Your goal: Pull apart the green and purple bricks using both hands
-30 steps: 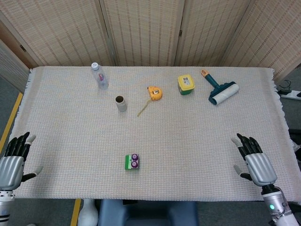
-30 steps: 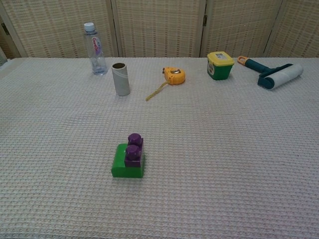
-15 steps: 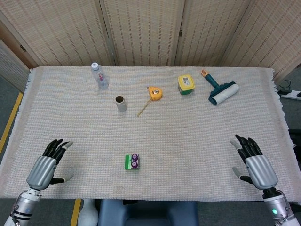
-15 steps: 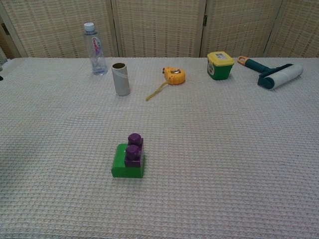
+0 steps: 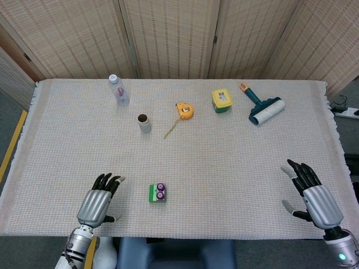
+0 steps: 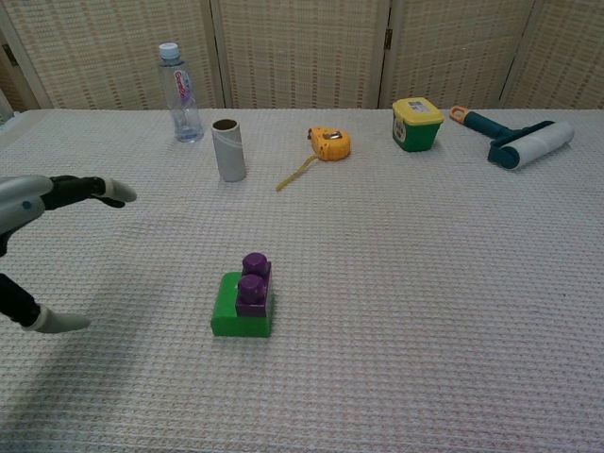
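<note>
A small purple brick (image 5: 161,191) (image 6: 254,280) sits stuck on top of a flat green brick (image 5: 153,193) (image 6: 232,310) near the table's front edge, left of centre. My left hand (image 5: 101,200) (image 6: 42,198) hovers open just left of the bricks, fingers spread, touching nothing. Far off at the front right, my right hand (image 5: 313,196) is open too, fingers apart; the chest view does not show it.
Along the back stand a water bottle (image 5: 118,90), a cardboard tube (image 5: 144,123), a yellow tape measure (image 5: 184,111) with its strip pulled out, a green tub with a yellow lid (image 5: 221,101) and a lint roller (image 5: 263,106). The woven cloth (image 5: 235,162) covers the table.
My left hand has swept in from the table's left edge towards the bricks and now shows in the chest view. The right hand drifted slightly right. The bricks have not moved.
</note>
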`<state>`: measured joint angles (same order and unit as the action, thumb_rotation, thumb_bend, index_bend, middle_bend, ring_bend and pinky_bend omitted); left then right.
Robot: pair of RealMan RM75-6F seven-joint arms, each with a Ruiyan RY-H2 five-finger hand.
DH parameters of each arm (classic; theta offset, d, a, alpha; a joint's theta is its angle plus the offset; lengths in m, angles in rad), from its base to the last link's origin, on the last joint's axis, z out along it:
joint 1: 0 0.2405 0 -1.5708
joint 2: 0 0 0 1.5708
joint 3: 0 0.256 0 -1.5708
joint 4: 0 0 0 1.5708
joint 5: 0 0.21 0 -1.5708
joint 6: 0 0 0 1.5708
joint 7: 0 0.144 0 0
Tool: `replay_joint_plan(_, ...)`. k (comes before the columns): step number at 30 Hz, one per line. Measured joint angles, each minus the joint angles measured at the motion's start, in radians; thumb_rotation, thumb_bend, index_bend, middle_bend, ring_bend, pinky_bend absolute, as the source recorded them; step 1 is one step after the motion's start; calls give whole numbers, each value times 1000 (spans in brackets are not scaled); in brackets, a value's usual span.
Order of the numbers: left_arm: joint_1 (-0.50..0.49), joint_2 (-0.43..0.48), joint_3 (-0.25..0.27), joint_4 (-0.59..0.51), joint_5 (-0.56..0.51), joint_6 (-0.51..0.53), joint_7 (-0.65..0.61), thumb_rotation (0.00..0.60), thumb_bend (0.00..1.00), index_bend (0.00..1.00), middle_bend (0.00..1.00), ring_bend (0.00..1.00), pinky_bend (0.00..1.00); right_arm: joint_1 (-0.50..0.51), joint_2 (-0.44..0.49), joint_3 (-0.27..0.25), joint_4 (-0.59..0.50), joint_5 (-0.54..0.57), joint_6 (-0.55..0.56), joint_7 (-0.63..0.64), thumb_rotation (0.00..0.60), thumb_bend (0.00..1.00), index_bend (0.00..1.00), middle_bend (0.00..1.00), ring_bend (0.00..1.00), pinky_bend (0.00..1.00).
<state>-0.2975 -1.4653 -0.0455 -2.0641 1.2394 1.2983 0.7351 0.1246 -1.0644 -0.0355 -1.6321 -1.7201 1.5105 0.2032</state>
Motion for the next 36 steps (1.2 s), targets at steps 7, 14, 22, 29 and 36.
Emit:
replay_joint_plan(7,-51,-93,-30,0,-91,-2,104,600,156,164,158,0,0,3,-3,-2,0,2,-9,-4,600,366,0,0,0,0)
replay_joint_plan(14,-116,-178,-91,41,-216,5,190,600,155,158,152,0,0,6,1,-4,6,3,-13,12,600,366,0,0,0,0)
replay_joint_plan(22,-204,-238,-117,58,-331,-2,272,600,157,158,148,0,0,7,2,-6,9,2,-14,17,600,366,0,0,0,0)
replay_joint_plan(29,-257,-292,-125,82,-368,15,296,600,158,189,148,0,0,10,-1,-9,8,1,-25,11,600,367,0,0,0,0)
replay_joint_plan(36,-308,-340,-141,126,-387,22,307,600,168,248,148,0,0,12,1,-10,9,3,-27,18,600,367,0,0,0,0)
